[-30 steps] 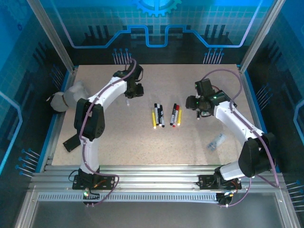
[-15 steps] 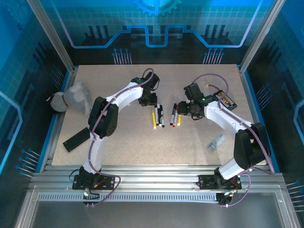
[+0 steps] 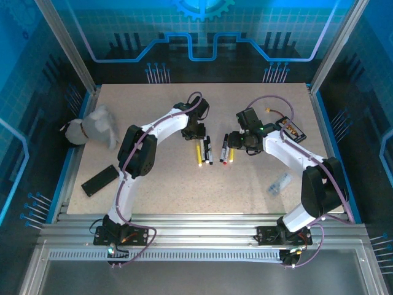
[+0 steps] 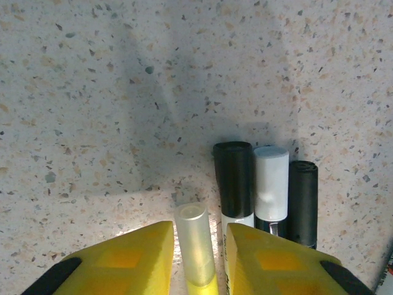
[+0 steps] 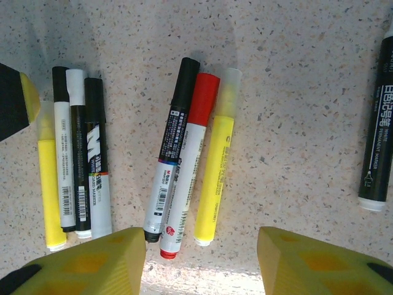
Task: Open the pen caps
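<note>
Where the near left corner of the bench (image 3: pixel 178 190) holds a flat black slab (image 3: pixel 99 180), the pens (image 3: pixel 209 149) lie farther in at its middle, all capped: a row of three (image 5: pixel 184 153) below the right gripper (image 5: pixel 199 246), jaws wide and empty, and a row of four (image 5: pixel 77 153), where the left gripper (image 4: pixel 199 228) loosely straddles the translucent cap (image 4: pixel 195 243) of a yellow pen (image 5: pixel 49 184)

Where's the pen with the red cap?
In the right wrist view, the red-capped pen lies in the middle, between a black-capped pen on its left and a yellow pen on its right.
</note>
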Motion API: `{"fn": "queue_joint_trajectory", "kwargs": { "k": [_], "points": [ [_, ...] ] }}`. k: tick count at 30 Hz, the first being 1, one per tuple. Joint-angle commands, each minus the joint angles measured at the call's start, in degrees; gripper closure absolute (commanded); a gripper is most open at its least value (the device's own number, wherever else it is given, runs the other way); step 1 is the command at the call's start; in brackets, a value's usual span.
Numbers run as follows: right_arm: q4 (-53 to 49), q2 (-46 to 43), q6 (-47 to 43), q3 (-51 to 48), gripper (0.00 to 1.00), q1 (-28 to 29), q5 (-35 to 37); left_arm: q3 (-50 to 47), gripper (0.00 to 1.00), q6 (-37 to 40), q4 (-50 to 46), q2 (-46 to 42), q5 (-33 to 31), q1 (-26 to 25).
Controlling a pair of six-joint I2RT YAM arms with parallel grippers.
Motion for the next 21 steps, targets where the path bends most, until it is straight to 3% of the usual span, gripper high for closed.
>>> {"fn": "queue_joint_trajectory", "kwargs": {
  "k": [1, 21],
  "points": [
    [0.76, 1.32, 0.07, -0.15, 0.48, 0.58, -0.23, -0.16, 0.70, -1.07, -1.28, 0.77, 0.59, -0.44],
    [1.80, 3.91, -0.20, 0.33, 0.48, 0.35, -1.12, -2.02, 0.72, -1.09, -1.61, 1.80, -0.21, -0.84]
  ]
}}
